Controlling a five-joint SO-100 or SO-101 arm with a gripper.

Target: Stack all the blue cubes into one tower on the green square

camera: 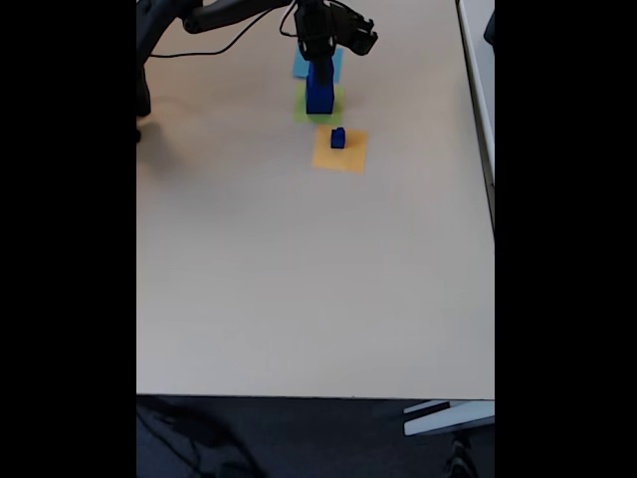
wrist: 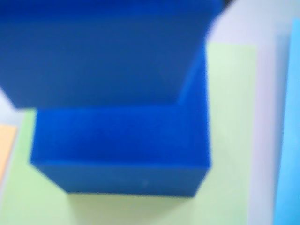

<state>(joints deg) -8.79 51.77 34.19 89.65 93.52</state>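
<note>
In the wrist view, at the far left edge of the frame, you have a sliver of the orange square (wrist: pixel 6 147), with the green square (wrist: pixel 229 140) spreading from the lower left across to the right of centre. On that green paper sits the large blue cube (wrist: pixel 122 150), filling the lower middle of the frame. Above it, across the upper left and centre, the medium blue cube (wrist: pixel 103 51) overlaps the large one's top; the picture is too blurred to say whether the two touch. At the far right edge runs a strip of the light-blue square (wrist: pixel 288 140).

In the fixed view, the arm (camera: pixel 229 12) reaches in from the upper left of the frame to the gripper (camera: pixel 317 60) at upper centre. You cannot tell how its jaws stand, since the fingers are too small and dark to read. Right below it the two blue cubes show as one upright column on the green square, with the light-blue paper just behind. Lower and slightly right, the small blue cube (camera: pixel 338 137) rests on the orange square, apart from the column. The pale tabletop (camera: pixel 299 279) fills most of the rest, with dark floor along the bottom.
</note>
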